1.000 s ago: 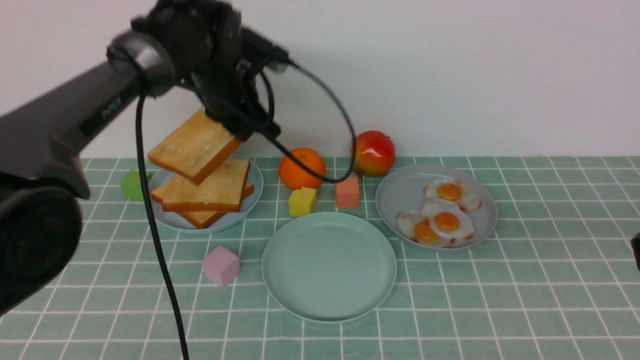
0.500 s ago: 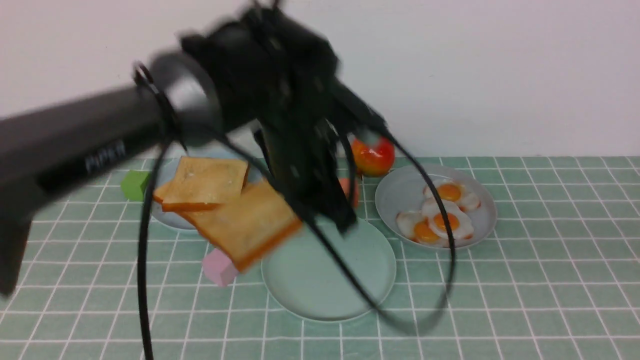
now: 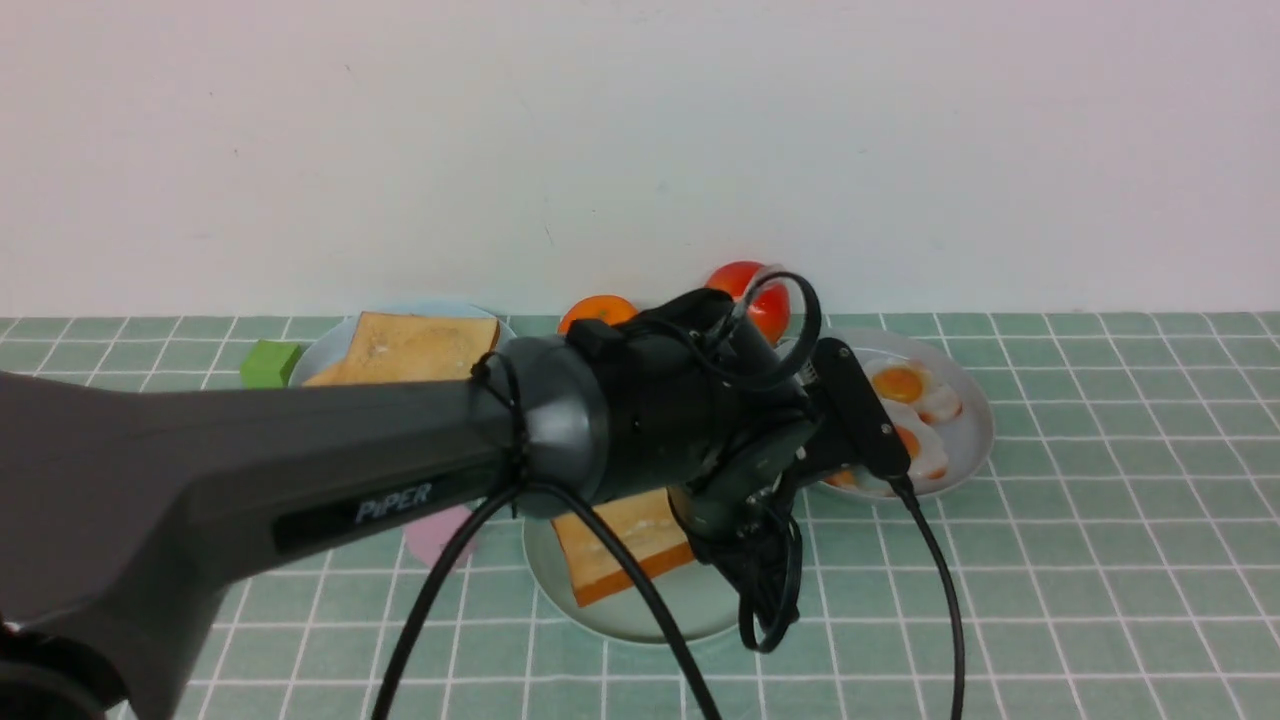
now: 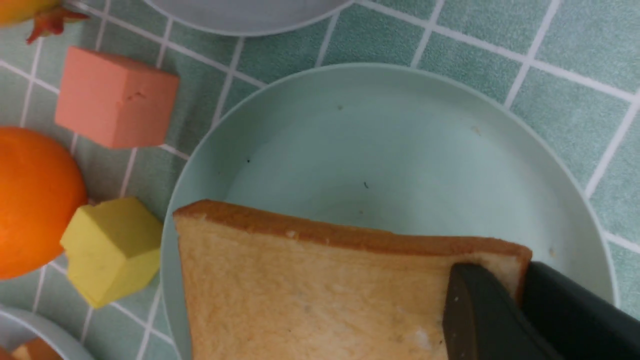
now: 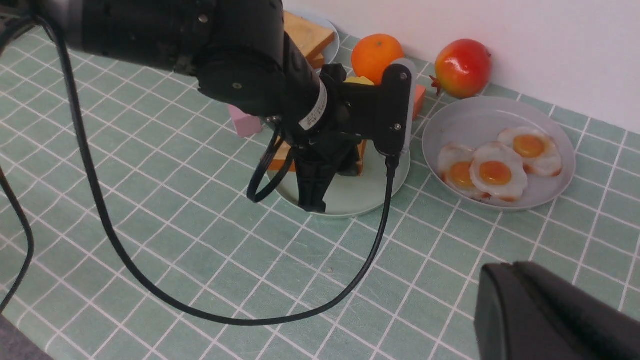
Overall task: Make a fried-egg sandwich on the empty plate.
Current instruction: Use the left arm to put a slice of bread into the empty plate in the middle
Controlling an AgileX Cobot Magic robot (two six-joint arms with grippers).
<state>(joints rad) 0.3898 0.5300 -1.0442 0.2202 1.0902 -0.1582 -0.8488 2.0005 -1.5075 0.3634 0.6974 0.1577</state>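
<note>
So the left tool (image 4: 500, 285) is pinching one corner of a toast slice (image 3: 620, 545), one finger on the top face and the other just past the crust. It's holding the slice low over the left half of the mint-green plate (image 3: 640, 625), which sits in the middle of the counter (image 3: 1100, 600). The slice looks a bit tilted, and honestly I can't tell if it's actually touching the plate or just above it. The big black arm blocks a lot of the front view. The right tool (image 5: 545, 315) is off near the right edge of the counter, well apart from everything, pressed together with nothing in it. The other toast (image 3: 410, 348) sits on the pale-blue plate (image 3: 325, 355) at the back left. The fried eggs (image 3: 900, 385) are on the grey plate (image 3: 975, 440) to the right of the green one, none of them on the sandwich plate. There's clutter too: an orange (image 3: 595, 312) and a red fruit (image 3: 760, 295) by the wall, and a green block (image 3: 268, 362) beside the blue plate. A pink block (image 3: 435, 535) sits just left of the green plate. A yellow block (image 4: 112, 247) and a salmon block (image 4: 115, 97) sit between the orange and the green plate.
</note>
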